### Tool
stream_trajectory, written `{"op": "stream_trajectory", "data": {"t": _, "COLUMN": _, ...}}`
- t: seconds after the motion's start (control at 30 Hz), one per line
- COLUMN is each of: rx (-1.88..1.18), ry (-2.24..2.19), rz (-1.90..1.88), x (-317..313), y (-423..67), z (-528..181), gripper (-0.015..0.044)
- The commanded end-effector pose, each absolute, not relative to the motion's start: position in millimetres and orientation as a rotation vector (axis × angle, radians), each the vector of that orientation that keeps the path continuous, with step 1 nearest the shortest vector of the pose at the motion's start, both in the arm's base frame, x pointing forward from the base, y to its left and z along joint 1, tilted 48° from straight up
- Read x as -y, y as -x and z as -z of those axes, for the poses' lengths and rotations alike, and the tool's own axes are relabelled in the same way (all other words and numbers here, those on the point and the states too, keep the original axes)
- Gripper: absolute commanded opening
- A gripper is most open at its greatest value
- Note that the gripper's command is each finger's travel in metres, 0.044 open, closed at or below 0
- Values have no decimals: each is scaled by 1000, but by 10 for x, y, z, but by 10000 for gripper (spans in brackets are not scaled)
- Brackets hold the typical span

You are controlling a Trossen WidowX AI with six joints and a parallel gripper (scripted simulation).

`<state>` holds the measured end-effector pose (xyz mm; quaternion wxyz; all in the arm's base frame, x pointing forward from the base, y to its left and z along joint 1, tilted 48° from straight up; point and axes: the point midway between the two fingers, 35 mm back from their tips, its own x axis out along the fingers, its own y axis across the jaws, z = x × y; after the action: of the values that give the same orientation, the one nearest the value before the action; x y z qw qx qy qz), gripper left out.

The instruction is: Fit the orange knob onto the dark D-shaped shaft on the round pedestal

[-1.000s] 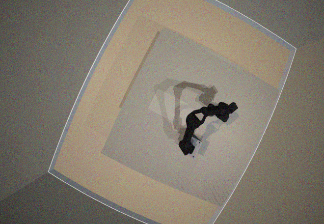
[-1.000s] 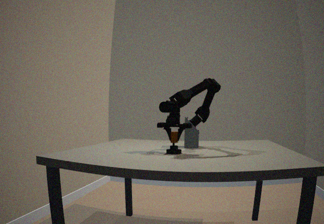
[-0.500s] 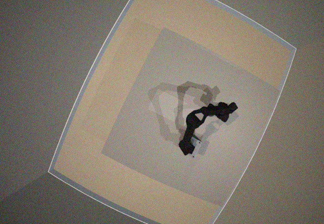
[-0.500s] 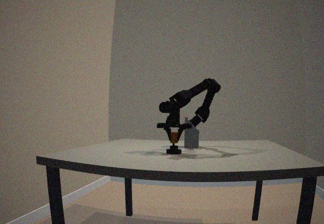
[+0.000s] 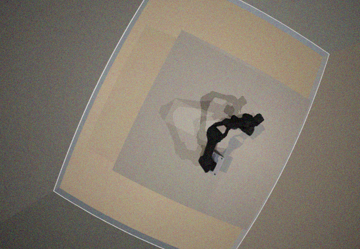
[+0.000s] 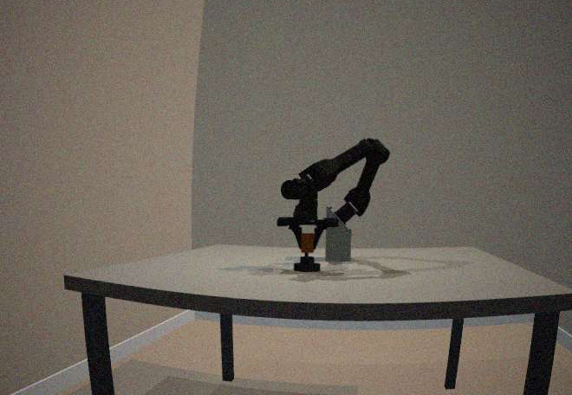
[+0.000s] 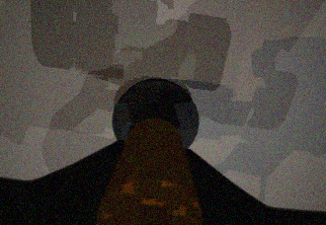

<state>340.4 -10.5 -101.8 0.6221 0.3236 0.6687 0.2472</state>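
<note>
The orange knob [image 6: 307, 241] [image 7: 151, 178] is upright between the fingers of my gripper [image 6: 308, 243], which is shut on it. The round dark pedestal [image 6: 306, 267] [image 7: 189, 123] stands on the table straight below the knob. The dark shaft [image 6: 306, 255] shows as a short stub between the knob's lower end and the pedestal's raised middle. The knob's underside is right at the shaft's top; whether they touch I cannot tell. In the wrist view the knob hides the shaft. In the top view the arm hides knob and pedestal.
The grey table top [image 5: 174, 158] [image 6: 185, 279] carries the arm's grey base block [image 6: 338, 244] [image 5: 216, 164], behind and to the right of the pedestal in the exterior view. The black arm [image 5: 215, 134] [image 6: 347, 154] arches from it to the gripper. Shadows of the arm lie over the table.
</note>
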Motion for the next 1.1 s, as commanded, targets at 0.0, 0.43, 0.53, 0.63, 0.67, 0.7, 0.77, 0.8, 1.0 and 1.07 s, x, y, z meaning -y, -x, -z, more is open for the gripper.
{"op": "stream_trajectory", "data": {"t": 0.0, "rx": -1521, "ry": -719, "rz": -593, "x": 101, "y": -3407, "z": 1018, "gripper": 0}}
{"op": "stream_trajectory", "data": {"t": 0.43, "rx": -1534, "ry": -745, "rz": -569, "x": 103, "y": -3400, "z": 1022, "gripper": 0}}
{"op": "stream_trajectory", "data": {"t": 0.53, "rx": -1533, "ry": -743, "rz": -571, "x": 99, "y": -3396, "z": 1029, "gripper": 0}}
{"op": "stream_trajectory", "data": {"t": 0.63, "rx": -1528, "ry": -733, "rz": -580, "x": 99, "y": -3396, "z": 1029, "gripper": 0}}
{"op": "stream_trajectory", "data": {"t": 0.67, "rx": -1522, "ry": -722, "rz": -590, "x": 99, "y": -3396, "z": 1030, "gripper": 0}}
{"op": "stream_trajectory", "data": {"t": 0.7, "rx": -1518, "ry": -714, "rz": -598, "x": 99, "y": -3396, "z": 1031, "gripper": 0}}
{"op": "stream_trajectory", "data": {"t": 0.77, "rx": -1521, "ry": -719, "rz": -593, "x": 101, "y": -3399, "z": 1033, "gripper": 0}}
{"op": "stream_trajectory", "data": {"t": 0.8, "rx": -1523, "ry": -724, "rz": -589, "x": 101, "y": -3399, "z": 1033, "gripper": 0}}
{"op": "stream_trajectory", "data": {"t": 1.0, "rx": -1538, "ry": -753, "rz": -561, "x": 93, "y": -3403, "z": 1046, "gripper": 0}}
{"op": "stream_trajectory", "data": {"t": 1.07, "rx": -1543, "ry": -763, "rz": -552, "x": 79, "y": -3405, "z": 1060, "gripper": 0}}
